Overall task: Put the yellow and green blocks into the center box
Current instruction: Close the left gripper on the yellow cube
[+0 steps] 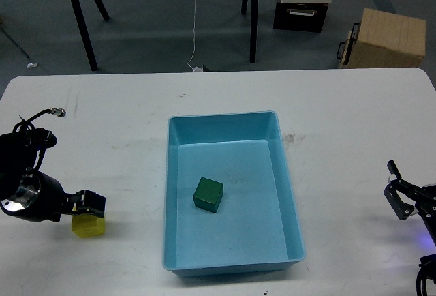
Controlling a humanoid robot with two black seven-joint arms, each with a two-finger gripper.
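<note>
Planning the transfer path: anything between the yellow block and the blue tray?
Nothing visible. The yellow block sits on the table under the left gripper; only bare white table lies between it and the blue tray. The tray's near wall must be cleared. The green block is already inside.

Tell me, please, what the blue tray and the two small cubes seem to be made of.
The blue tray looks like moulded plastic: smooth, slightly glossy walls, rounded corners. The green cube inside it and the yellow cube under the left hand look matte, with no shine; foam, painted wood or plastic, I cannot tell which.
</note>
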